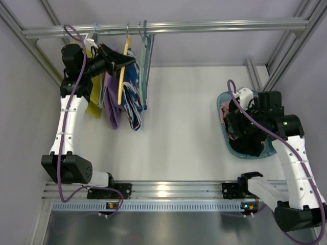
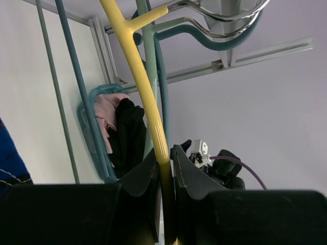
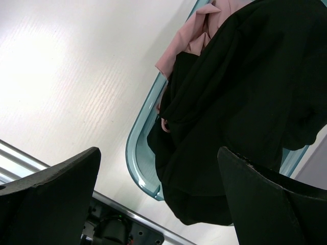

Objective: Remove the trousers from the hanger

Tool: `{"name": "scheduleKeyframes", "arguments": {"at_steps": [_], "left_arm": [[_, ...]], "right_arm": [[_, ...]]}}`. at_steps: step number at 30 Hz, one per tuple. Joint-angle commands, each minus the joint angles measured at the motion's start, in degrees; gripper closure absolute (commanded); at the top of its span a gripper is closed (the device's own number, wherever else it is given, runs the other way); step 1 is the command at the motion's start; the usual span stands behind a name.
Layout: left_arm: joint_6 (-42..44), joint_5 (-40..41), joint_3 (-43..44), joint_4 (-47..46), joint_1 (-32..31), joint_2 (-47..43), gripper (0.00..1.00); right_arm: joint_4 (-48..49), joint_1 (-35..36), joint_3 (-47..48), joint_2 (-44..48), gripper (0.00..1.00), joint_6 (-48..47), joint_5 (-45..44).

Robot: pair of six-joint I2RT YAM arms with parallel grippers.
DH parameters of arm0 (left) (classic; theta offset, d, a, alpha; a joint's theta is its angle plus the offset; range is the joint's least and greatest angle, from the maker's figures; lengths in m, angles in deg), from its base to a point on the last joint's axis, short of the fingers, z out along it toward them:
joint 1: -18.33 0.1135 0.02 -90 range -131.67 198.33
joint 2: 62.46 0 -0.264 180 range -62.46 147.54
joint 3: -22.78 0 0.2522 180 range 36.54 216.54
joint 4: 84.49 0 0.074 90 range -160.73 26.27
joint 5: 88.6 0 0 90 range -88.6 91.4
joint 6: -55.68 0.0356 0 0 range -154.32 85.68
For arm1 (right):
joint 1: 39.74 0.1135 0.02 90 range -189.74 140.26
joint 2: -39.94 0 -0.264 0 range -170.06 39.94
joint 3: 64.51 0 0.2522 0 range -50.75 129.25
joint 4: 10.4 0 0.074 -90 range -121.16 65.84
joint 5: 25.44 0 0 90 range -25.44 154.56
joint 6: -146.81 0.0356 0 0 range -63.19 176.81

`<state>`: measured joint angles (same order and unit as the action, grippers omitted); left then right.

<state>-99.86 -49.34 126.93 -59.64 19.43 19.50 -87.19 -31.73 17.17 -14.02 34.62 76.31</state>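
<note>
Left gripper (image 2: 164, 155) is being pinched on thin yellow hanger (image 2: 145, 87) | blue-white-red printed trousers (image 1: 134, 97) are being hung from it | right gripper (image 3: 158, 151) is being held spread

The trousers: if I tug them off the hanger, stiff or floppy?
Probably floppy: the trousers hang in limp folds from the hanger. Likely light, as that thin hanger looks unbent. Draped cloth may drag, not slide.

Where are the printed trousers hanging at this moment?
In the top view, upper left: the trousers hang from the yellow hanger on the rail, between the purple garment and the teal-grey hanger.
</note>
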Motion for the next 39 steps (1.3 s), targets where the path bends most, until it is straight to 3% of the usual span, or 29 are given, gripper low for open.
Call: {"name": "scheduleKeyframes", "arguments": {"at_steps": [1,5,18,31,39], "left_arm": [[-3.4,1.6,2.9,-24.0,0.5,-8.0,1.00],[-6.7,3.6,1.5,-31.5,0.5,-10.7,1.00],[-8.4,7.7,-7.8,-35.0,0.5,-20.2,1.00],[-7.1,2.0,-27.6,-26.2,0.4,-40.0,1.00],[0.6,-1.2,-30.2,-12.0,0.3,-50.3,1.00]], "right_arm": [[0.8,0.0,1.7,0.1,0.01,-1.5,-0.3],[0.8,0.0,1.7,0.0,0.00,-1.7,-0.3],[1.0,0.0,2.0,-0.1,0.01,-2.2,-0.4],[4.5,0.1,1.0,1.6,0.01,-1.0,0.8],[8.2,0.0,1.4,3.6,0.01,-2.3,2.4]]}}
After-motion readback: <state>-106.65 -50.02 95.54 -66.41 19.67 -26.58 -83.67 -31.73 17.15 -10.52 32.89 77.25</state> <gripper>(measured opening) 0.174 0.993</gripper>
